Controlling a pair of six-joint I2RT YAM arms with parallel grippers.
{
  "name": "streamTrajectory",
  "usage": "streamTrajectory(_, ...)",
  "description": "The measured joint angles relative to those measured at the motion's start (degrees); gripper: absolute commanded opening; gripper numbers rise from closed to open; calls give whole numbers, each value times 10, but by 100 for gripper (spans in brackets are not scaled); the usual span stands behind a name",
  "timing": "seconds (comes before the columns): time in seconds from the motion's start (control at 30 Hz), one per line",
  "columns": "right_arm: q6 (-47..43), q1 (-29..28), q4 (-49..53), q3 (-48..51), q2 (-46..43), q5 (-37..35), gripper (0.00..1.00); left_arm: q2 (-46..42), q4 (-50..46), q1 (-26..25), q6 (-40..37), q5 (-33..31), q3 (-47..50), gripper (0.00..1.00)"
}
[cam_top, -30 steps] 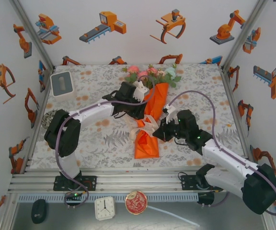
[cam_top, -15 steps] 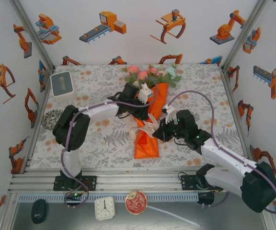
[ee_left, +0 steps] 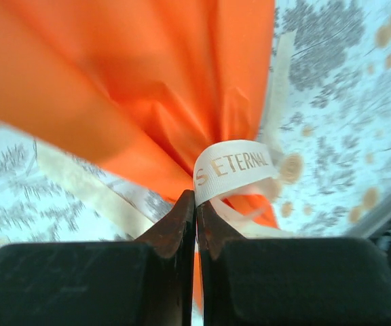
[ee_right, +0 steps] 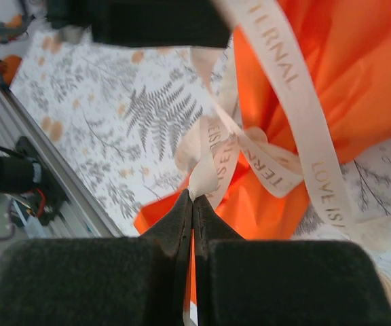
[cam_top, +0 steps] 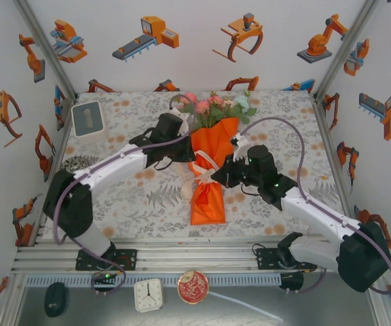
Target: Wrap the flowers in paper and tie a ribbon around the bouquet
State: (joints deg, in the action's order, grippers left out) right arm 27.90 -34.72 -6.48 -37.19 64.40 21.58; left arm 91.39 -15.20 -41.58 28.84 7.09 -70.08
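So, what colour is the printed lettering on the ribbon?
Pale gold, printed on the cream ribbon; the right wrist view shows it best.

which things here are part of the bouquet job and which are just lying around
Job: flowers, orange paper, ribbon.
Lying about: white box, clock, red round disc, black oval object.

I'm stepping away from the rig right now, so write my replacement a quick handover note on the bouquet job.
The left gripper is shut on the ribbon beside the paper.
The right gripper is shut on another ribbon strand.
The bouquet lies on the table, flowers pointing away from the arms.
Done: flowers wrapped, ribbon looped round the cone's waist.
Left: probably pulling the knot tight, then letting go.
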Motion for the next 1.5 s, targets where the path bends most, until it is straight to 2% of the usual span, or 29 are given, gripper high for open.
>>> streamTrajectory(0.2,37,0,-17,-29,58,-17,0,-68,-52,-1,166,-26,33,11)
streamTrajectory(0.33,53,0,-16,-56,90,-31,0,-112,-50,-15,303,-28,96,10)
streamTrajectory(0.5,74,0,-20,-67,116,-40,0,-133,11,-84,487,-26,179,9)
streamTrajectory(0.6,82,0,-20,-67,116,-46,0,-122,46,-128,557,-31,193,13)
streamTrajectory(0.7,84,0,-19,-67,113,-48,0,-85,92,-158,592,-30,181,17)
streamTrajectory(0.9,83,0,-19,-67,100,-48,0,15,150,-176,611,-15,143,36)
streamTrajectory(1.0,83,0,-19,-67,95,-48,0,15,129,-183,592,-28,135,48)
streamTrajectory(1.1,82,0,-18,-67,94,-54,0,-5,88,-190,551,-65,111,54)
streamTrajectory(1.33,81,0,-12,-67,94,-58,0,-67,-4,-199,454,-150,70,60)
streamTrajectory(1.5,81,0,-5,-67,94,-58,0,-49,-47,-199,401,-151,68,61)
